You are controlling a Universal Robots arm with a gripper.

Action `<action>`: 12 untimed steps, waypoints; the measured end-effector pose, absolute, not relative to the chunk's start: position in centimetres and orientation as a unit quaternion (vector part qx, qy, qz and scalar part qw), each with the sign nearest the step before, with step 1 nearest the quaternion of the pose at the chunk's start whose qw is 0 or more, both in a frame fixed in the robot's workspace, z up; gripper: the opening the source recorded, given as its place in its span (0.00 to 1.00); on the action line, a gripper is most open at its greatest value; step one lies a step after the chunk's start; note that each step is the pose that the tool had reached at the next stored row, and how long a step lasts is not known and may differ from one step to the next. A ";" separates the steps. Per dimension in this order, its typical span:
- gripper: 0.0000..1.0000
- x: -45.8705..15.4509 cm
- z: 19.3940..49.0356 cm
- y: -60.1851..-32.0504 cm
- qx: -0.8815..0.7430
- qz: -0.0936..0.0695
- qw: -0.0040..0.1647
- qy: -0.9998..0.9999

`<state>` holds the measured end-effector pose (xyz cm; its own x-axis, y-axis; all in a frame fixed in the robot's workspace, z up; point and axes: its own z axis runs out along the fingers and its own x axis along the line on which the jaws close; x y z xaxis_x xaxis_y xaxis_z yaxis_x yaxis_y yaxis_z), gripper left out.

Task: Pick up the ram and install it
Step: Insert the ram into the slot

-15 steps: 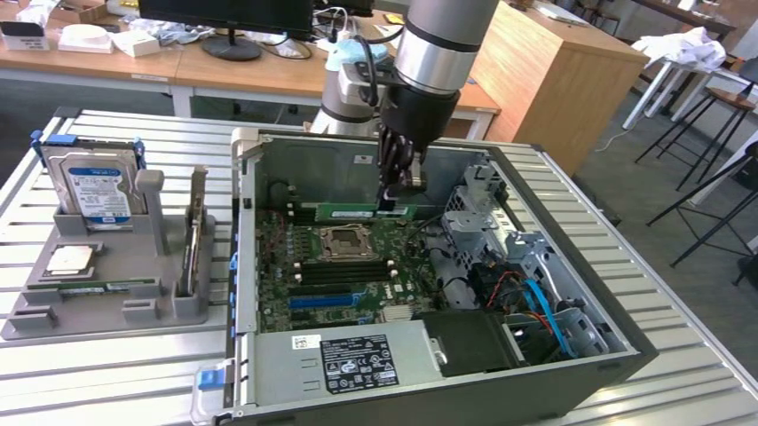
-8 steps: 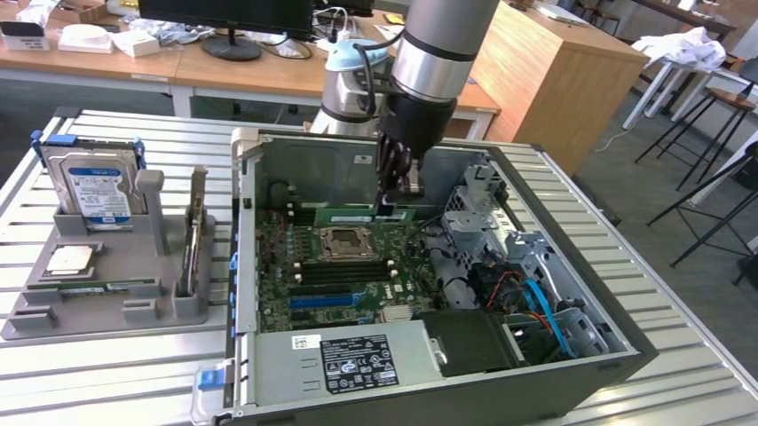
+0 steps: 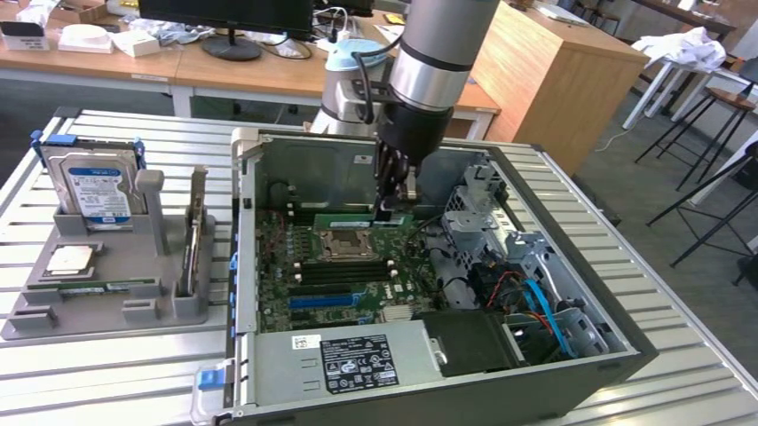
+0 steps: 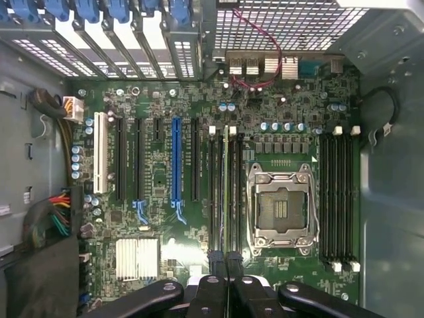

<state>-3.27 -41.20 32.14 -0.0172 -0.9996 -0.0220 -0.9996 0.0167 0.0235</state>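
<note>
My gripper reaches down into the open computer case, over the green motherboard. It is shut on the ram, a thin green stick held on edge by its upper rim. In the wrist view the ram appears edge-on as a narrow line running away from the gripper. It lies in line with the black memory slots beside the empty processor socket. Whether the ram touches a slot I cannot tell.
On the exterior view's left a grey holder carries a hard drive, a silver processor chip and an upright card. Inside the case are a long blue slot, a drive cage, cables and a power supply.
</note>
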 end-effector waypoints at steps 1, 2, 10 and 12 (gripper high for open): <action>0.11 -3.3 32.0 -41.2 0.701 -0.016 0.000 -0.713; 0.11 -3.3 31.9 -41.2 0.701 -0.016 0.000 -0.713; 0.11 -3.3 31.1 -41.2 0.701 -0.016 0.000 -0.713; 0.11 -3.3 30.9 -41.2 0.701 -0.016 0.000 -0.713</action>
